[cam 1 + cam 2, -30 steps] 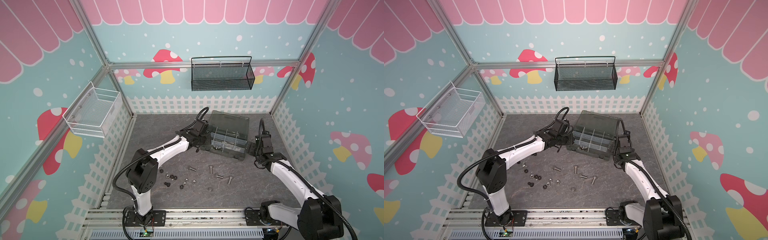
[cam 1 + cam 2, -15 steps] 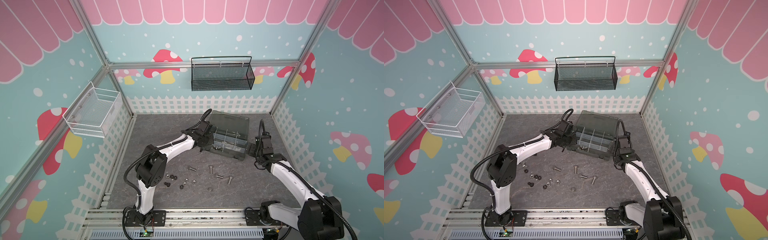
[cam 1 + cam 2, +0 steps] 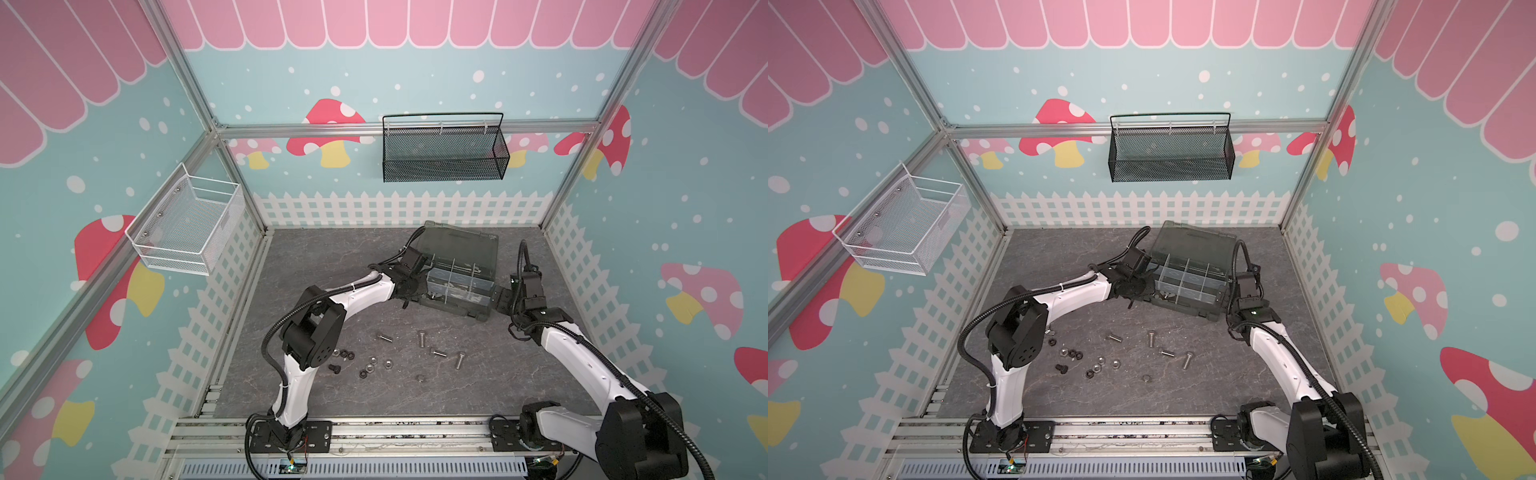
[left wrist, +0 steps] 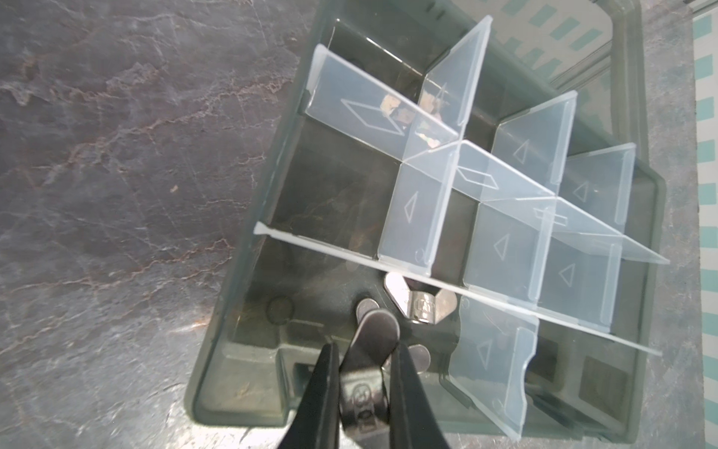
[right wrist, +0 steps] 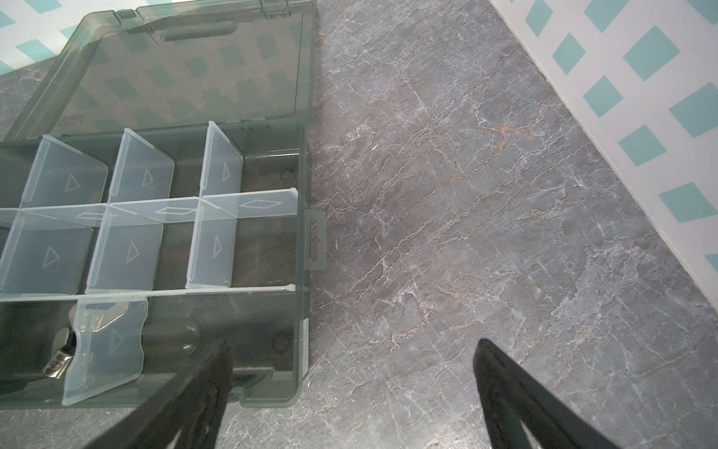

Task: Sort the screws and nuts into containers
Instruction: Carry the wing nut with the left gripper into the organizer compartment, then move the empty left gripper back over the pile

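**Q:** Over the organizer box (image 3: 457, 309), front-left compartment (image 4: 303, 272): change?

**A:** Left gripper (image 4: 365, 350), pinching a silver nut (image 4: 375, 330), now hangs here, no longer beside the box; release seems due; right gripper (image 5: 351, 344) stays spread; screws (image 3: 422, 338) lie at table (image 3: 332, 270) centre.

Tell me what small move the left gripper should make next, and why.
Probably open the left gripper and let go. It is shut on a silver wing nut, which hangs over a corner compartment of the organizer box, where a second wing nut already lies.
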`<move>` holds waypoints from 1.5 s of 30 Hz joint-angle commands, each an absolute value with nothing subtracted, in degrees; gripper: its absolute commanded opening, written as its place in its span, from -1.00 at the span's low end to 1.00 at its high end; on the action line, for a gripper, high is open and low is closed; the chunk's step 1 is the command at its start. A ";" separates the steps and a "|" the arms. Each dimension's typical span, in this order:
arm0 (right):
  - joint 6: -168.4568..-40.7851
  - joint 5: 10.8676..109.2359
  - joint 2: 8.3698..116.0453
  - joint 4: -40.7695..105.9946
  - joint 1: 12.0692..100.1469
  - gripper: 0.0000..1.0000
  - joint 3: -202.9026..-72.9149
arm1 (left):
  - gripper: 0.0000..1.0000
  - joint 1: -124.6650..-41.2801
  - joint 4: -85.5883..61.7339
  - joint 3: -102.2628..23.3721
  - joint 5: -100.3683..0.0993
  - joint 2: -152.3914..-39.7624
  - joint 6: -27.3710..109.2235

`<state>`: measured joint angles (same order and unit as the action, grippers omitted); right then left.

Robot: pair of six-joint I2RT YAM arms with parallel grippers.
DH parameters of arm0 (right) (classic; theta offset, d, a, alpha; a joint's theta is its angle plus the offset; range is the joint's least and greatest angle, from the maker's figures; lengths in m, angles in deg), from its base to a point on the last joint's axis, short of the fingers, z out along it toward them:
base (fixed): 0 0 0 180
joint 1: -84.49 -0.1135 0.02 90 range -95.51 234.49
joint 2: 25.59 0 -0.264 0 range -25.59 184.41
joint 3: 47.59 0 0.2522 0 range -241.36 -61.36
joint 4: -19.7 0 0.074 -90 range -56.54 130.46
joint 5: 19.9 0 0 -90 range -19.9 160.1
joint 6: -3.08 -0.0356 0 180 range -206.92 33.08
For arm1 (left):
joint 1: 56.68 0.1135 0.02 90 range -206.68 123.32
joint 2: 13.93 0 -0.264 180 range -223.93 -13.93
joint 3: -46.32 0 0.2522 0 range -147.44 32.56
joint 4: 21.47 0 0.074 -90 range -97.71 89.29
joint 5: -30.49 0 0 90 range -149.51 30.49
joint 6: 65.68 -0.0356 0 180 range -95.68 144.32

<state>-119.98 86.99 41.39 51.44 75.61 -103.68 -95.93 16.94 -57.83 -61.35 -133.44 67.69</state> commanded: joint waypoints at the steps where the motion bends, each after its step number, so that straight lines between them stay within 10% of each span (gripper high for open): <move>1: -120.46 86.97 39.81 51.05 75.76 0.96 -102.71 | -0.99 -96.55 15.45 -59.82 -62.58 -135.47 70.14; 10: -120.36 86.98 38.57 50.97 75.76 0.96 -102.22 | -0.26 -96.54 14.27 -58.67 -62.60 -133.85 70.66; 45: -120.52 83.58 41.99 49.55 75.77 0.96 -103.61 | -0.10 -71.92 19.90 -5.59 -75.94 -88.38 74.12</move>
